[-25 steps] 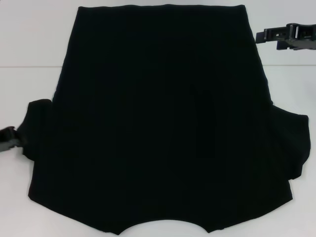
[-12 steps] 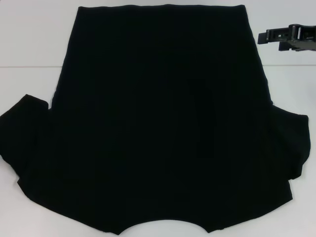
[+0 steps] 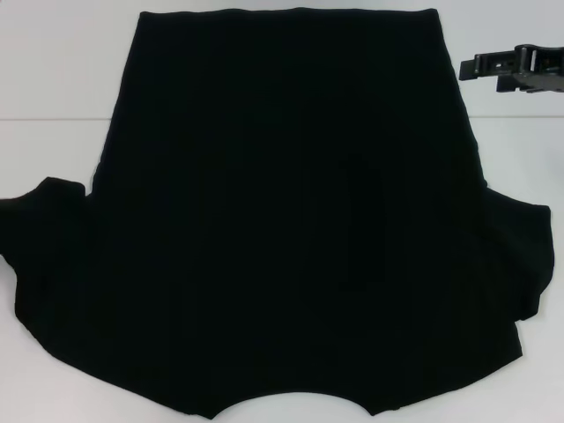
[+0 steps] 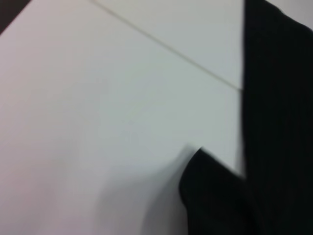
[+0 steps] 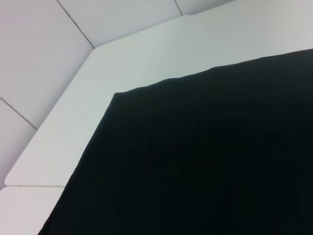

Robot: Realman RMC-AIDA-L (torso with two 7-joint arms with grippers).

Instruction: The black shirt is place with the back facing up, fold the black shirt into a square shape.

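The black shirt [image 3: 282,220] lies flat on the white table [image 3: 53,79] with its plain side up. Its hem is at the far edge and its neck opening is at the near edge. The left sleeve [image 3: 44,238] is held out to the left, and the right sleeve [image 3: 520,256] is spread to the right. My right gripper [image 3: 467,68] hovers beside the shirt's far right corner, apart from the cloth. My left gripper is out of view. The left wrist view shows the shirt's edge [image 4: 279,122], and the right wrist view shows a hem corner [image 5: 205,161].
A seam [image 3: 53,118] runs across the white table top behind the left sleeve. The table's angled far corner [image 5: 93,49] shows in the right wrist view, with grey wall panels behind it.
The left gripper was at the bunched left sleeve and has moved out of view, holding its edge. The sleeve is now held up further left. The right gripper has barely moved.
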